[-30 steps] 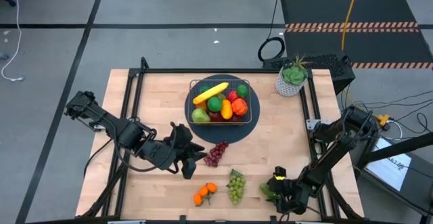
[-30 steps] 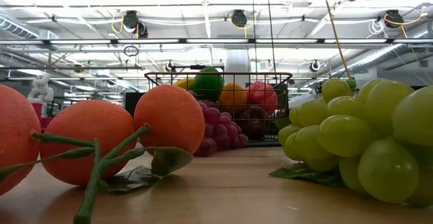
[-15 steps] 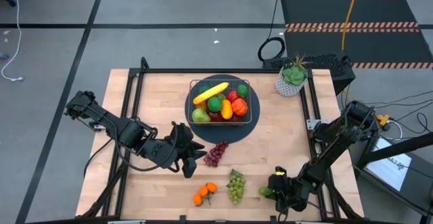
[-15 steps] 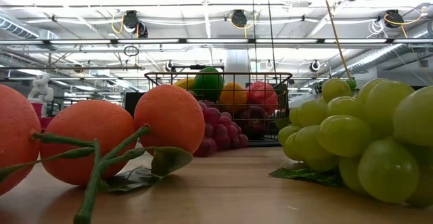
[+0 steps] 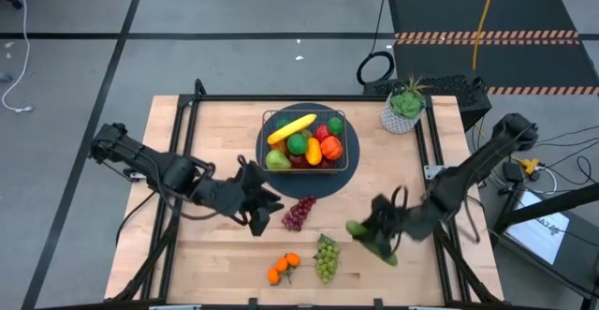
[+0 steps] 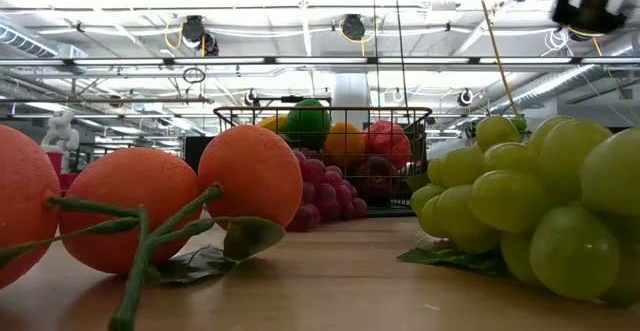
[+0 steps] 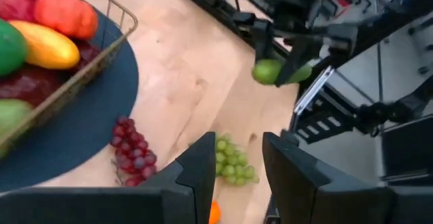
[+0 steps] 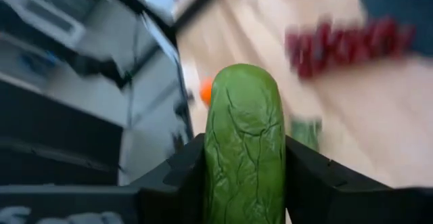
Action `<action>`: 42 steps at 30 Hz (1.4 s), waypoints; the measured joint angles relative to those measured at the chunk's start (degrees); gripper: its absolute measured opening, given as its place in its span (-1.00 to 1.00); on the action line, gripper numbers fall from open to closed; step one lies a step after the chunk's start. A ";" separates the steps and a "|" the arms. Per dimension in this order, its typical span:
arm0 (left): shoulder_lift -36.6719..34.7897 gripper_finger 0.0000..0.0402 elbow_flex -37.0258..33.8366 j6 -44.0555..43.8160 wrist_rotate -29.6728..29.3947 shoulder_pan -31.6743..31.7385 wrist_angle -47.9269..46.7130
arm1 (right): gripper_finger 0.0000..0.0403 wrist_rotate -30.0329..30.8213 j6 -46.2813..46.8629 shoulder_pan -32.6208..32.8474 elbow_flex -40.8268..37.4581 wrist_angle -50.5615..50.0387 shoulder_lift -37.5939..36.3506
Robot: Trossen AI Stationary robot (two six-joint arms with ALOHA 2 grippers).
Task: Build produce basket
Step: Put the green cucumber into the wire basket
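Right gripper (image 5: 374,238), lower right of high view, clamps cucumber (image 8: 243,136), mid-carry. Next: swing up-frame to basket (image 5: 339,165). Left gripper (image 5: 262,209) part-open, empty.

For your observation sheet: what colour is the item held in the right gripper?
Green, a cucumber; clearest in the right wrist view.

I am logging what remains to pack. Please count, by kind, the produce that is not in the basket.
Purple grapes, bunch: 1
Green grapes, bunch: 1
Oranges, cluster: 1
Cucumber, held in the right gripper above the table: 1
Total: 4
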 joint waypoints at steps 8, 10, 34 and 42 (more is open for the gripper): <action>-0.69 -0.39 0.00 10.54 0.08 4.01 -1.69 | -0.29 0.12 -3.68 -11.81 0.00 0.66 -12.89; -0.63 -0.39 0.00 11.69 0.11 5.34 -1.64 | -0.28 0.16 -3.98 -14.84 0.00 2.24 -14.80; -0.63 -0.39 0.00 24.70 9.20 13.40 -0.49 | -0.27 12.06 10.51 -30.75 -0.02 23.52 -16.37; -0.63 -0.39 0.00 22.94 9.21 13.40 -0.87 | -0.27 11.93 3.55 -32.41 -1.51 23.54 -16.30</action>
